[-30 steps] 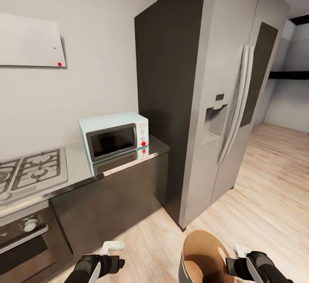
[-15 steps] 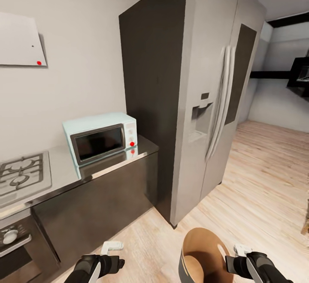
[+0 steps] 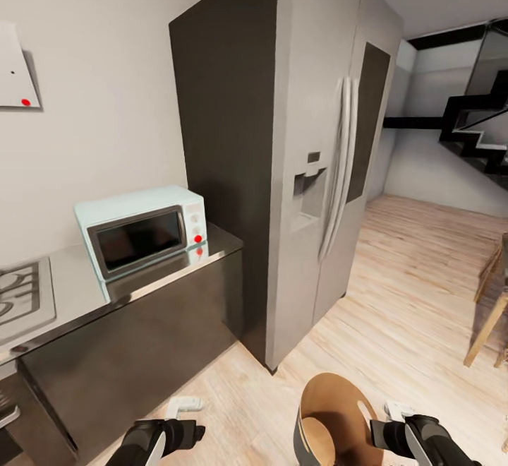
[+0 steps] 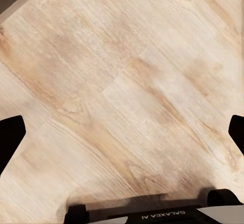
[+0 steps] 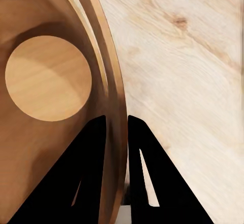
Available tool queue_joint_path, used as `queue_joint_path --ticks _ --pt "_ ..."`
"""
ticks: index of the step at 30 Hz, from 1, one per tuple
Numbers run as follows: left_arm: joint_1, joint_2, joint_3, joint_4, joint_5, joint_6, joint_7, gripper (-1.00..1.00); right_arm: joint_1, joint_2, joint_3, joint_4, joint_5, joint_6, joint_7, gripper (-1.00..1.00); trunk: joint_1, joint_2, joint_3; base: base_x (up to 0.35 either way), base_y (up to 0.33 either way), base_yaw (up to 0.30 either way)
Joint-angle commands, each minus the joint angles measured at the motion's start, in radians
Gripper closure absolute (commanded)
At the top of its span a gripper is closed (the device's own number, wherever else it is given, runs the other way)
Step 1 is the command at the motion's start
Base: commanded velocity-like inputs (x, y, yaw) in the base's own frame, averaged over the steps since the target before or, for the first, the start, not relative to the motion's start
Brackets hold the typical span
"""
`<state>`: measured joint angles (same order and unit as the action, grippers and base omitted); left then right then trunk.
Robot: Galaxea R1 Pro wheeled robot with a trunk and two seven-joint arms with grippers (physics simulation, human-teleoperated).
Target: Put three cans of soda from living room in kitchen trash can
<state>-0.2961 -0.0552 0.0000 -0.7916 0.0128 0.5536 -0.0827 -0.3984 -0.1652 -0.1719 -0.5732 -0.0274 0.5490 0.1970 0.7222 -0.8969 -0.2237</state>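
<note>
I have the right gripper (image 5: 116, 132) clamped on the rim of the tash can (image 3: 331, 420), one finger inside the wall and one outside, holding the bin low at the near right of the head view; its tan inside and round bottom (image 5: 48, 78) look empty. The left gripper (image 3: 185, 404) hangs at the near left over bare wood floor (image 4: 122, 91), fingers wide apart with nothing between them.

Ahead stands the tall steel fridge (image 3: 317, 169), its dark side panel facing me and its door handles to the right. Left of it runs a dark grey counter (image 3: 141, 325) with a pale microwave (image 3: 141, 229) on top, and a gas hob (image 3: 21, 296) cut off at the left edge. A white panel (image 3: 14, 70) hangs on the wall, also cropped. At far right I see dark stairs (image 3: 480, 134) and pale wooden legs (image 3: 490, 318) of furniture I can't identify. The bin's lower part runs off the near edge of the view.
</note>
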Motion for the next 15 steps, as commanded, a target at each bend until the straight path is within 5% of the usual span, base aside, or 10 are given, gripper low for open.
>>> queue_joint_path --ticks 1,15 --pt "0.0 0.0 0.0 0.0 0.0 -0.001 0.0 -1.0 0.0 0.0 -0.001 -0.001 -0.014 0.001 0.005 1.0 0.0 0.0 0.0 0.0 0.0 -0.187" --pt "0.0 0.0 0.0 0.0 0.001 -0.007 0.001 -1.0 0.0 0.002 0.0 -0.002 -0.013 -0.002 0.027 1.0 0.0 0.0 0.0 0.0 0.0 -0.187"
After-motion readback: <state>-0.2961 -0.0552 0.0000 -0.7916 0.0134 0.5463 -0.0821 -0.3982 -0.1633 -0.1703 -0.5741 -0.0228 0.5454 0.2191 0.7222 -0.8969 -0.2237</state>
